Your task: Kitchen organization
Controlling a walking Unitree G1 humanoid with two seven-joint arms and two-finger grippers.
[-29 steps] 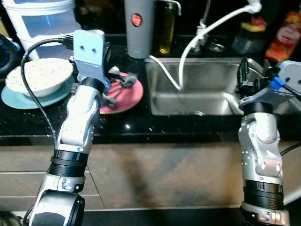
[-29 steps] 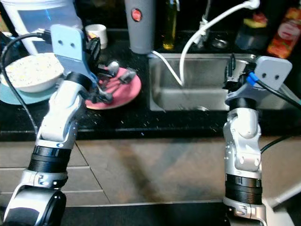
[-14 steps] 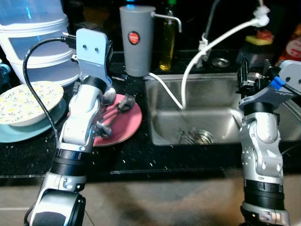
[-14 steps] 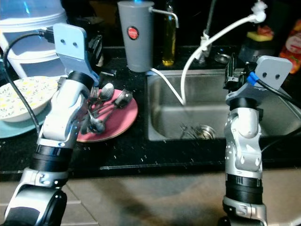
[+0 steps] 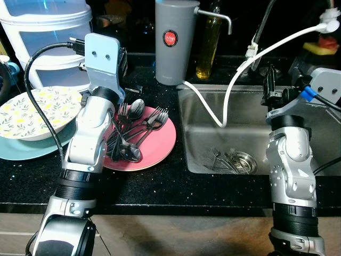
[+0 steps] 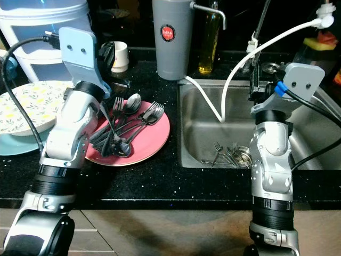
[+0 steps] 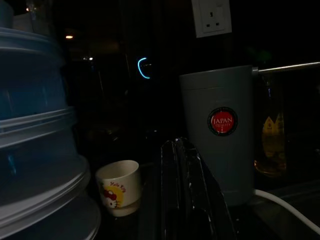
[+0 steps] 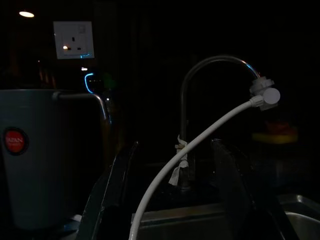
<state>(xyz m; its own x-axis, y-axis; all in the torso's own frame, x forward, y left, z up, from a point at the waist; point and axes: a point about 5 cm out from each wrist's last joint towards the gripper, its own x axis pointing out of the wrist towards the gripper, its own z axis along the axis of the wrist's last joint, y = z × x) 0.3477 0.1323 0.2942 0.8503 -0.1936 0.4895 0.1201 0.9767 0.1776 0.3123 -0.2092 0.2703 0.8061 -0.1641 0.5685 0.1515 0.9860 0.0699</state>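
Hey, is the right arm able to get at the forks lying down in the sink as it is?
Probably yes. The right pincer is open above the sink's rim, and the forks lie uncovered by the drain. The white hose hangs nearby and might brush it.

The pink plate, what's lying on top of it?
A loose pile of forks and spoons lies on the pink plate. The left arm covers the plate's left edge, so whatever is there cannot be seen.

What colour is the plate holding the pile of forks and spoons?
Pink plate, clearest in the right eye view.
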